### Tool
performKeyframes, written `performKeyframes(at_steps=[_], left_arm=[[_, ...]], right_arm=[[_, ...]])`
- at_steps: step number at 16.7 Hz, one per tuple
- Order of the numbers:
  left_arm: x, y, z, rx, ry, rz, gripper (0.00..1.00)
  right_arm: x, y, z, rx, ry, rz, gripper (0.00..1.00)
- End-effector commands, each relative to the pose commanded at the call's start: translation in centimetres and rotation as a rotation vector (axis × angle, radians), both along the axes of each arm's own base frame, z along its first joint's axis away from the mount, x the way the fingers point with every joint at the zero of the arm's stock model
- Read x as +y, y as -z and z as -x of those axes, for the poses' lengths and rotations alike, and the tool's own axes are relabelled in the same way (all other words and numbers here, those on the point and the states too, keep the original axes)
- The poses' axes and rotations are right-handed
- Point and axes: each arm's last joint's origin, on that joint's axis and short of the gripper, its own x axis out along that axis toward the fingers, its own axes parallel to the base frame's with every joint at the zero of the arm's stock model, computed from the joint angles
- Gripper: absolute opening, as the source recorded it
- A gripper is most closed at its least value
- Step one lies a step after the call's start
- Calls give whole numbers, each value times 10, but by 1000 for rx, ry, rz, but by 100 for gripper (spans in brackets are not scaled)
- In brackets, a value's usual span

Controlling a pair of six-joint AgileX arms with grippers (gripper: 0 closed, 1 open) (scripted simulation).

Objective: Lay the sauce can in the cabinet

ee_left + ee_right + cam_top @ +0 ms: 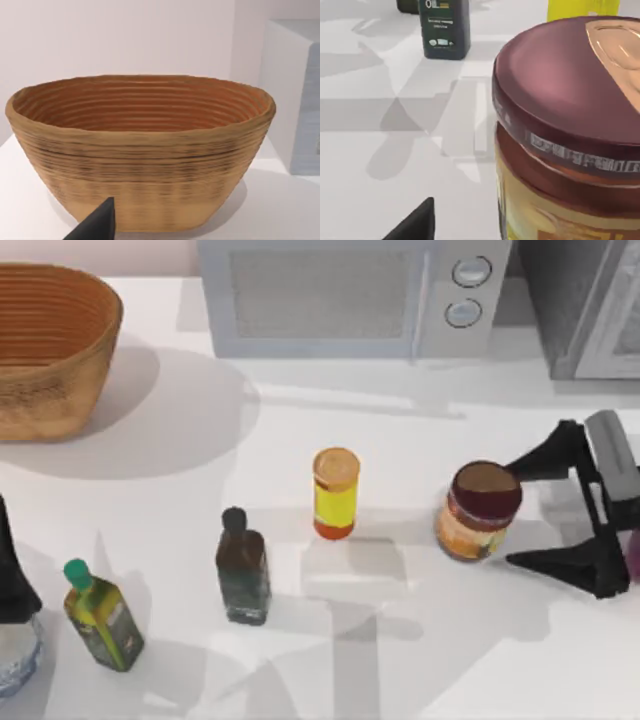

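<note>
The sauce can (478, 510), squat with a dark maroon top and an orange-yellow label, stands upright on the table right of centre; it looms close in the right wrist view (570, 130). My right gripper (513, 514) is open, with one black finger on each side of the can's right half, and I cannot tell whether they touch it. The cabinet (560, 310) is a dark-grey box with a light grey door, at the back right corner. My left gripper (10, 575) is parked at the table's left edge, open, with one fingertip (102, 222) in view facing the basket.
A microwave (340, 295) stands at the back centre. A woven basket (50, 345) sits at the back left. A slim yellow cylinder (335, 493), a dark bottle (242, 568) and a green-capped oil bottle (100, 615) stand left of the can.
</note>
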Motion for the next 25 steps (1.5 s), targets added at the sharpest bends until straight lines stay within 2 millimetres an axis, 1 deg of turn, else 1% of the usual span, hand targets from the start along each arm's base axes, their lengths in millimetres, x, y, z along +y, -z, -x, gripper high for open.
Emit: performKeyframes(at_steps=[3,13,19,25], left_arm=[[0,0,0,0,0,0,100],[0,0,0,0,0,0,100],[0,0,0,0,0,0,100],[0,0,0,0,0,0,100]], right_arm=[[-2,8,-4,-19,1,-26,100],[4,4,-6,-20,2,-26,100],[22,2,-11,-20,2,-26,100],[44,10,-11,-20,0,-26,100]])
